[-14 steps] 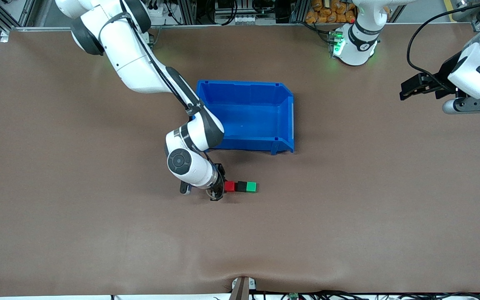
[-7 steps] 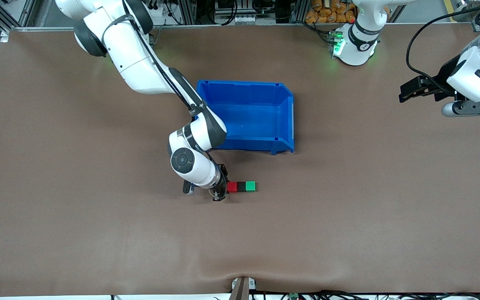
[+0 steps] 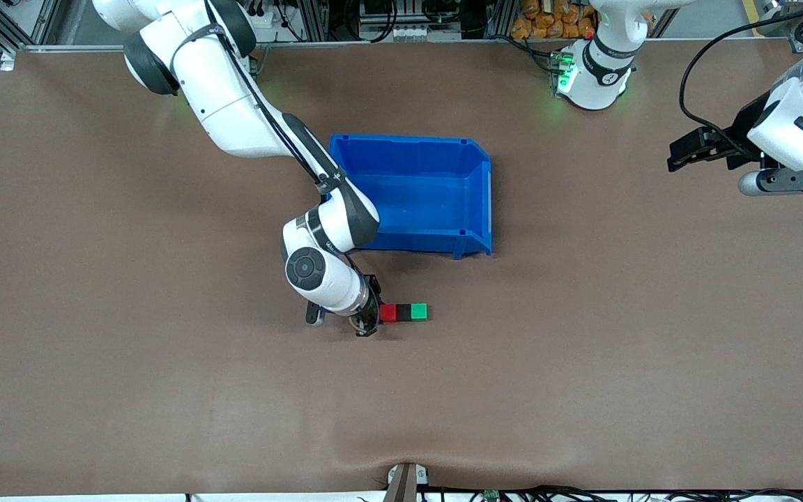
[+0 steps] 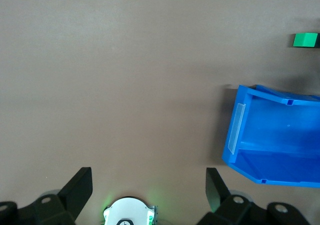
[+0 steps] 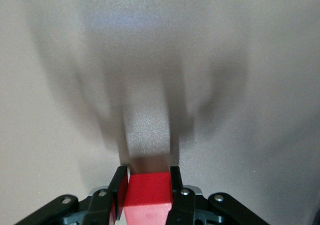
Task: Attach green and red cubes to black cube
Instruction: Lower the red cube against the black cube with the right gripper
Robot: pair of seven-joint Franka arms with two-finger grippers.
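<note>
— What has changed in the last second?

— Little. A second ago the right arm slid slightly toward the left arm's end of the tabletop, pushing the red cube up against the black one; over the last half second nothing has shifted. The left arm has barely moved.

— Where do the cubes sit?

— In one row on the tabletop, about midway along it, nearer the front camera than the blue bin (image 3: 412,192): red cube (image 3: 387,312), black cube (image 3: 403,312), green cube (image 3: 419,311), each touching the next, black in the middle.

— And the claws?

— The right claw (image 3: 371,314) is clamped on the red cube (image 5: 146,195) — the wrist view shows both fingers (image 5: 119,190) pressed to its sides. The left claw (image 4: 149,187) hangs with its jaws wide apart over the tabletop's edge at the left arm's end, holding nothing; that arm waits.

— So the task?

— I judge it nearly done: both coloured cubes already sit against the black one, and what seems left is letting go of the red cube without pulling the row apart.

— The surroundings?

— A plain brown tabletop, slightly rippled at the edge nearest the front camera. The bin is empty. Past the edge by the robots' bases stand metal frames and cables, and green lights glow at the bases.
</note>
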